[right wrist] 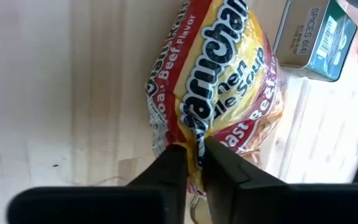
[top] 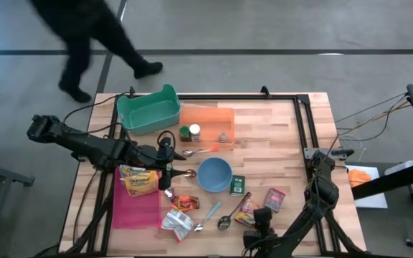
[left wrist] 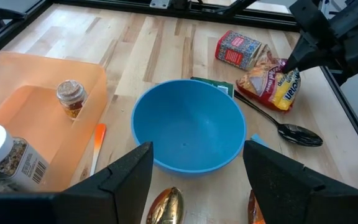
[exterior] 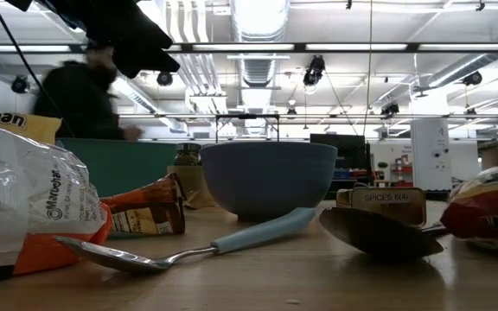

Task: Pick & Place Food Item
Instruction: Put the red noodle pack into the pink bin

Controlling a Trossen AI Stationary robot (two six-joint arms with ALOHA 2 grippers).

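Your right gripper (right wrist: pixel 191 158) was clamped on a thin pinch of wrapper at one end of the ramen noodle packet (right wrist: pixel 213 87), fingers nearly together with only the film between them. The packet lay flat on the table (top: pixel 278 136) at the near right, just beside the green spice tin (right wrist: pixel 316 37) and close to a dark spoon (left wrist: pixel 291 130), with the blue bowl (top: pixel 214 174) a little further in.

Your risk was that grip. You held a crimp of slippery plastic, not the noodle block, so a quick lift could have let the film slide out and dropped the packet back onto the spoon or the tin. If the pinch did hold, the packet would probably have hung and swung below the fingers, and a swinging bag near the bowl's rim could have clipped it or missed whatever spot you were aiming for. The frames did not show where you meant to set it down.

Your left gripper (left wrist: pixel 197 186) waited above the table just left of the bowl, fingers apart and empty. A crossing path toward the bowl risked the two arms meeting there.

A person (top: pixel 84 39) was walking past the far side of the table, so a wide swing that way deserved caution.
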